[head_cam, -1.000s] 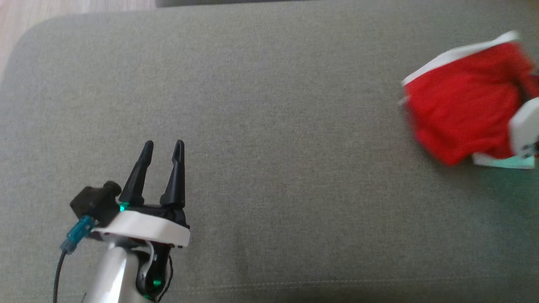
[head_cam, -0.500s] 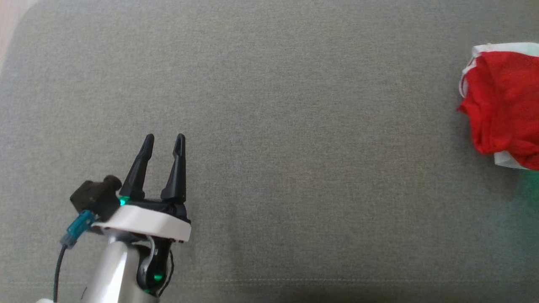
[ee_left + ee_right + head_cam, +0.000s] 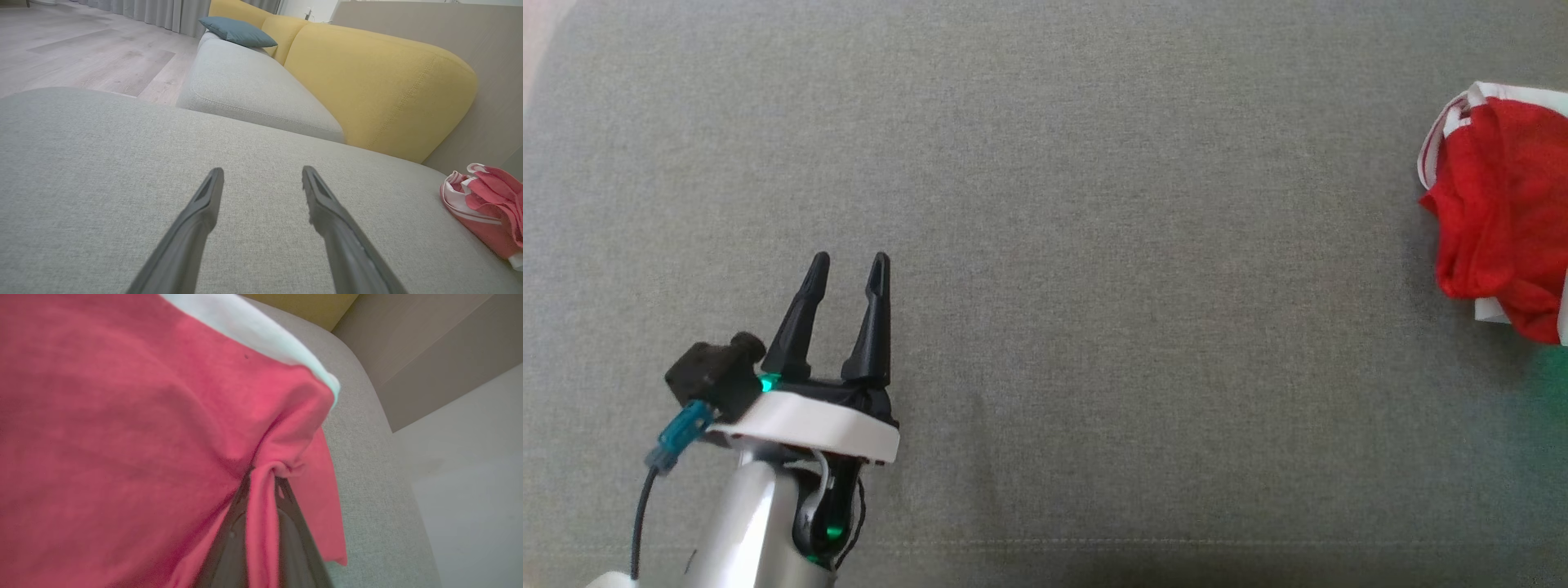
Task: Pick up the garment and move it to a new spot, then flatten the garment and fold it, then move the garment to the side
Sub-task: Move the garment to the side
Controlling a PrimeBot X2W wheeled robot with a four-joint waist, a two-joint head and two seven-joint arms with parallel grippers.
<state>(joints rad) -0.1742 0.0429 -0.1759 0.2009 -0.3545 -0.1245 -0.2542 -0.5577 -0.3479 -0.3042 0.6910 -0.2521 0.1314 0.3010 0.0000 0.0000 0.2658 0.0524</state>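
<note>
Garment (image 3: 1499, 204) carried rightward — grey cushion (image 3: 1094, 245).

A wide grey sofa cushion (image 3: 1094, 245) with a stitched seam along its near edge; a bunched red garment (image 3: 1503, 204), white-trimmed, is held in the right gripper at its right edge

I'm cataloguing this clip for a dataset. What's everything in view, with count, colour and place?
garment: one, red with white trim, at the big seat's right end
big seat: one, grey, under the garment
second seat: one, pale grey, beyond it
backrests: at least two, yellow, behind the second seat
pillow: one, blue, at the second seat's far end
floor: pale wood, left of the seats
left gripper: one, dark, jaws open over the big seat
right gripper: one, dark, jaws shut on the garment
</note>
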